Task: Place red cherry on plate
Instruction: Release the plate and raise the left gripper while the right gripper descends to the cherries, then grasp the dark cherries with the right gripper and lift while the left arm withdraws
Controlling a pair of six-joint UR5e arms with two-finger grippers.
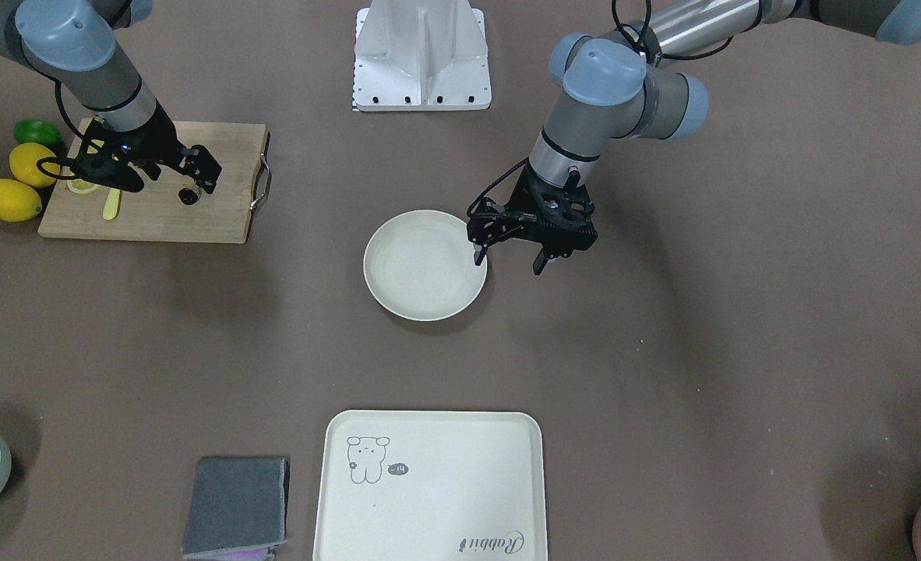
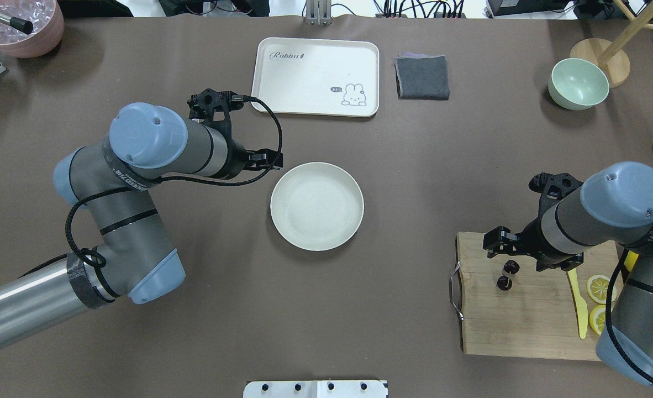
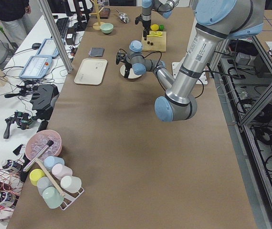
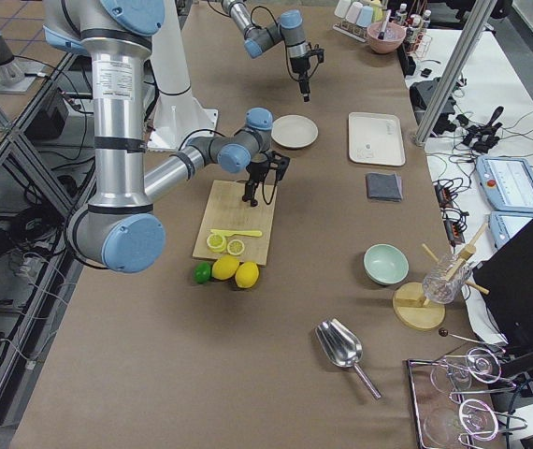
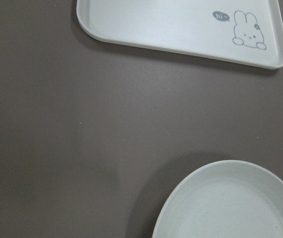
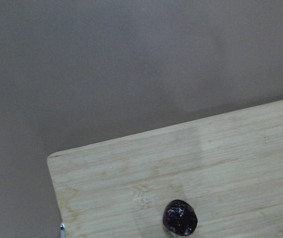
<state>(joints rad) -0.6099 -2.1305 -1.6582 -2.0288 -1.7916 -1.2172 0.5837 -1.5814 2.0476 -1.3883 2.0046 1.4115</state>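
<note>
The red cherry (image 1: 188, 195) (image 2: 504, 283) is a dark glossy pair lying on the wooden cutting board (image 2: 525, 326), near the end with the metal handle. One of the pair shows in the right wrist view (image 6: 180, 216), low on the board (image 6: 181, 163). My right gripper (image 1: 172, 185) (image 2: 514, 257) hovers just over the cherry, open, with a finger to either side. The round cream plate (image 1: 425, 265) (image 2: 316, 205) (image 5: 231, 208) sits mid-table with nothing on it. My left gripper (image 1: 509, 259) hangs open beside the plate's rim, holding nothing.
A yellow knife (image 2: 578, 304) and lemon slices (image 2: 600, 287) share the board. Two lemons (image 1: 10, 199) and a lime (image 1: 36, 131) lie beside it. On the far side are the rabbit tray (image 2: 315, 74), a grey cloth (image 2: 421, 77) and a green bowl (image 2: 578, 83).
</note>
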